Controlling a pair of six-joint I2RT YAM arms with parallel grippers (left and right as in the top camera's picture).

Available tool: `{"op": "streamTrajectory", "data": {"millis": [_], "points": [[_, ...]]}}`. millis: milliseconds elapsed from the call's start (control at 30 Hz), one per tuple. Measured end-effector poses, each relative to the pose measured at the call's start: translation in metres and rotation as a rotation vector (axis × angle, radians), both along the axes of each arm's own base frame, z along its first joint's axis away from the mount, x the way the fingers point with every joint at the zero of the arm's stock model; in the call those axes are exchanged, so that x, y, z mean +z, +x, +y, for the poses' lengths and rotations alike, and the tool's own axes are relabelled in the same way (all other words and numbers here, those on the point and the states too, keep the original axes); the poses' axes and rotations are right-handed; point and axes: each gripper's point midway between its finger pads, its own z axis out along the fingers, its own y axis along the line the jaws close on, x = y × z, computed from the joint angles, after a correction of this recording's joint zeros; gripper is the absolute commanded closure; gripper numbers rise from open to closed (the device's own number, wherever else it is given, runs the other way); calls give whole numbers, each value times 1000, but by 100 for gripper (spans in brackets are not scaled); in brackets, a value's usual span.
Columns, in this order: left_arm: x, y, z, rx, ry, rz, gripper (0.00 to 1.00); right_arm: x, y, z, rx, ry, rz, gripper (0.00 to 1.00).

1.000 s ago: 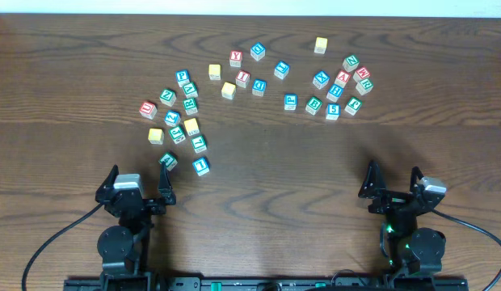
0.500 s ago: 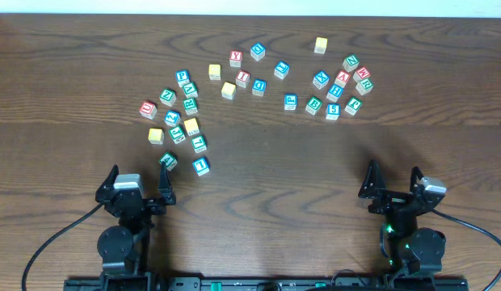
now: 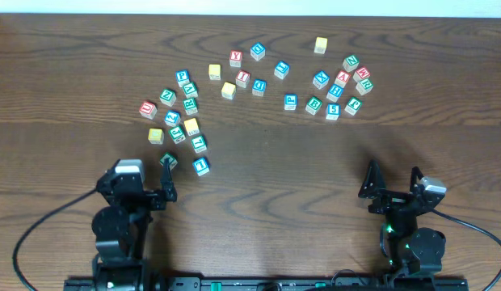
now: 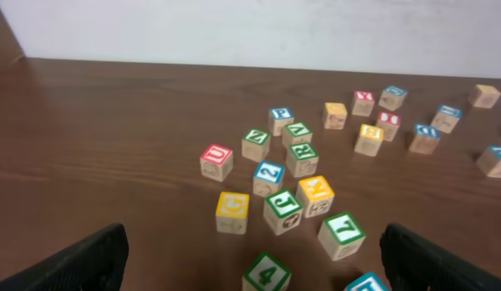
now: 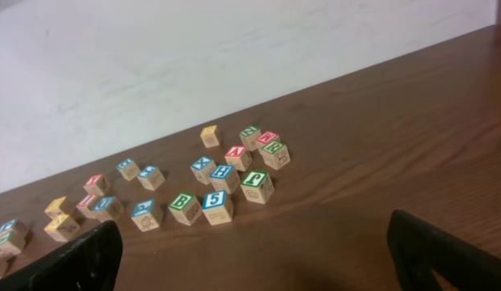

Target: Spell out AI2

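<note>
Both arms sit low at the near edge. The left gripper (image 4: 252, 238) is spread wide with nothing held. The right gripper (image 3: 392, 179) is also wide and empty.

- Red A block (image 3: 342, 78): far right cluster, touching or nearly touching a blue block (image 3: 334, 92).
- Red I block (image 3: 242, 78): far, left of centre, with a yellow block and a blue block close beside it.
- Blue 2 block (image 4: 268, 173): left cluster, with a green block (image 4: 302, 158) and a yellow block (image 4: 233, 208) just beside it.

Risks:
- Wide jaws coming down into either cluster would likely shove the neighbours or pinch two blocks at once.
- The blue 1 block (image 3: 201, 166) could be mistaken for the I.

All three are cubes, so there is no long axis. Their characters face up, and each block sits skewed to the table edge, so it would need squaring when placed.
</note>
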Motion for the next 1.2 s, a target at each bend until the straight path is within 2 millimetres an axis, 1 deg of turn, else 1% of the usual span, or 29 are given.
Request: {"op": "streamTrajectory", "data": {"millis": [200,367,533,667,800,1000,1067,1200], "points": [[15,11,-9,-48,-36,69,2,0,0,0,0,0,0,1],[24,21,-15,-69,-83,180,2,0,0,0,0,0,0,1],[38,29,-22,-104,-119,287,2,0,0,0,0,0,0,1],[53,28,-25,-114,-138,379,2,0,0,0,0,0,0,1],[70,23,-26,-115,-148,455,2,0,0,0,0,0,0,1],[101,13,-27,-109,-159,555,2,0,0,0,0,0,0,1],[111,13,-27,-111,-164,573,2,0,0,0,0,0,0,1],[123,13,-31,-128,-182,627,2,10,1,-1,-5,1,-42,1]]}}
